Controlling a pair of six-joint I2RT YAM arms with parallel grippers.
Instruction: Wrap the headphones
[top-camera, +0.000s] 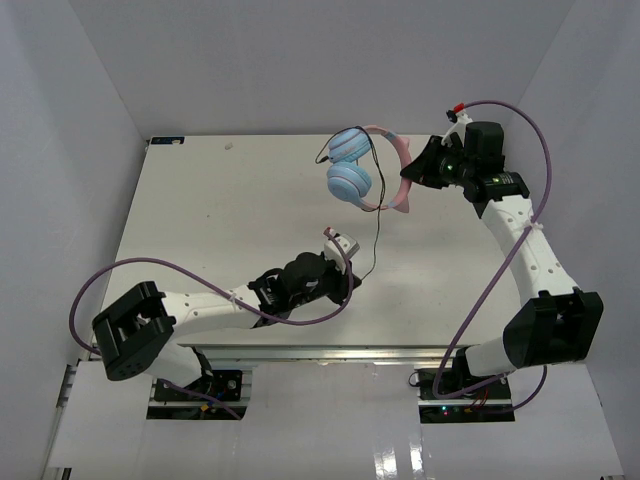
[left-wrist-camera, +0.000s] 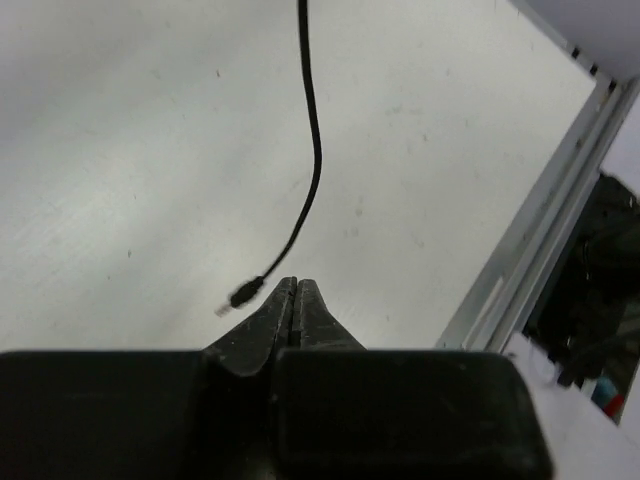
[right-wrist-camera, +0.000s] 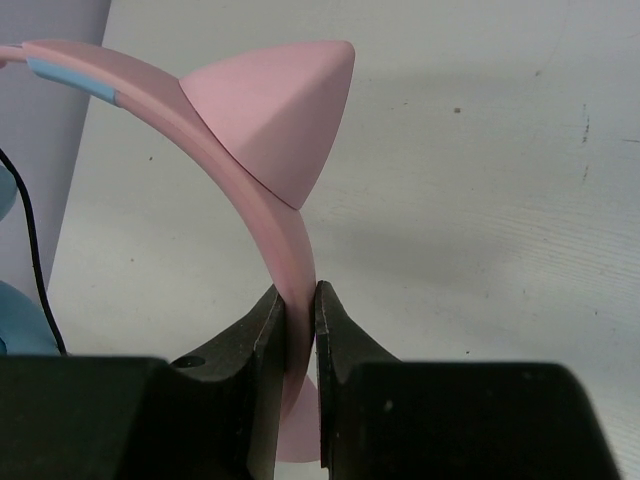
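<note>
The headphones (top-camera: 350, 182), with light-blue ear cups and a pink headband (right-wrist-camera: 262, 190) carrying a pink ear (right-wrist-camera: 280, 110), hang above the far middle of the table. My right gripper (top-camera: 408, 177) is shut on the headband (right-wrist-camera: 298, 300), which shows between its two fingers. The thin black cord (top-camera: 376, 230) drops from the cups toward the near side. In the left wrist view the cord (left-wrist-camera: 314, 150) ends in a plug (left-wrist-camera: 243, 294) just left of my left gripper (left-wrist-camera: 294, 284). That gripper is shut with nothing between its jaws. In the top view it (top-camera: 349, 279) sits low near the front.
The table's metal front rail (left-wrist-camera: 540, 260) runs close on the right of the left gripper. White enclosure walls (top-camera: 80, 120) surround the table. Purple robot cables (top-camera: 170, 265) loop beside both arms.
</note>
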